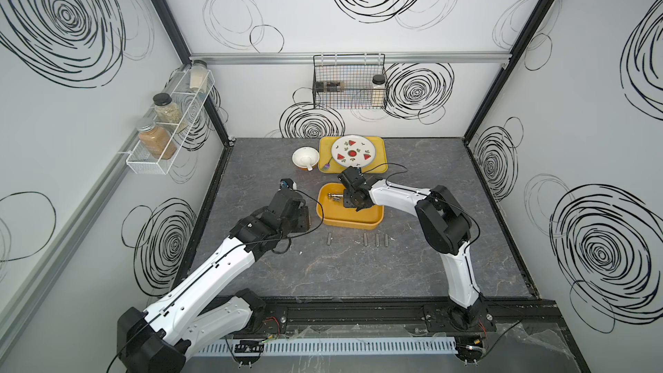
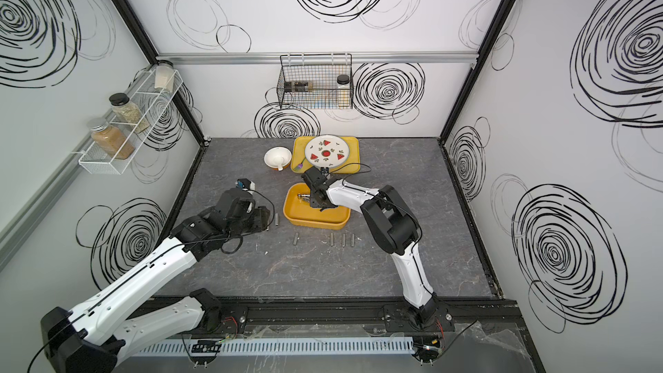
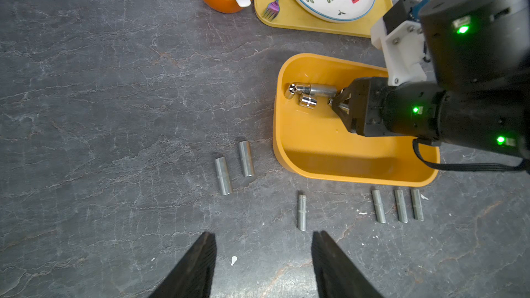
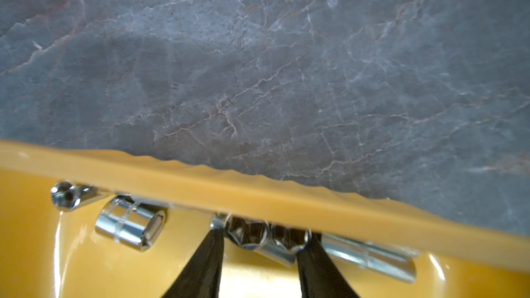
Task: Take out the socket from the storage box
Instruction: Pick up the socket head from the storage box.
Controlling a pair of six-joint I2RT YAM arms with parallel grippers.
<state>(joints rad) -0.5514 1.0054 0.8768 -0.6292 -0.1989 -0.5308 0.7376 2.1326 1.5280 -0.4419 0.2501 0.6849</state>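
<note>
We see bright, even light and soft shadows; straight lines bow at both top views' edges; the right wrist view is blurred, glare streaking the storage box.

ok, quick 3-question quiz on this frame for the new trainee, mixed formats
1. Count: in the left wrist view, how many metal cylinders lie on the table outside the storage box?
2. True or false: the left gripper is holding a cylinder.
3. The right gripper is: A) inside the storage box, fingertips against two sockets side by side; B) on the table beside the box; C) raised clear of the box.

Key: 1) six. 2) false, its jaws stand apart with nothing between them. 3) A.
</note>
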